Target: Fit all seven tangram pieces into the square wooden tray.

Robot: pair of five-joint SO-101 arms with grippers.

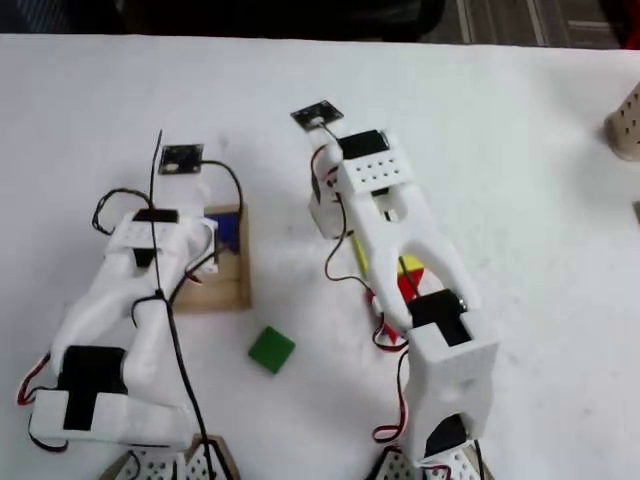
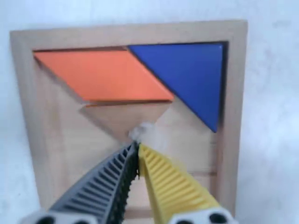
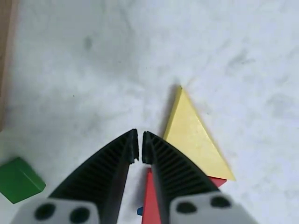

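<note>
The square wooden tray (image 2: 23,116) holds an orange parallelogram (image 2: 100,74) and a blue triangle (image 2: 191,79) along its far side. My left gripper (image 2: 136,150) hovers at the point of a wood-coloured triangle in the tray, its grey and yellow fingers shut on nothing. In the high view this arm covers most of the tray (image 1: 232,290). My right gripper (image 3: 139,142) is shut and empty, its tips beside a yellow triangle (image 3: 194,137) on the table. A red piece (image 3: 150,200) and a bit of blue (image 3: 139,211) lie under its fingers. A green square (image 1: 271,349) lies between the arms.
The green square (image 3: 18,179) lies left of the right gripper, with the tray's edge (image 3: 5,56) beyond it. Two small black plates on cables (image 1: 181,157) (image 1: 317,114) sit on the arms' gripper ends. A perforated wooden object (image 1: 625,120) stands at the far right edge.
</note>
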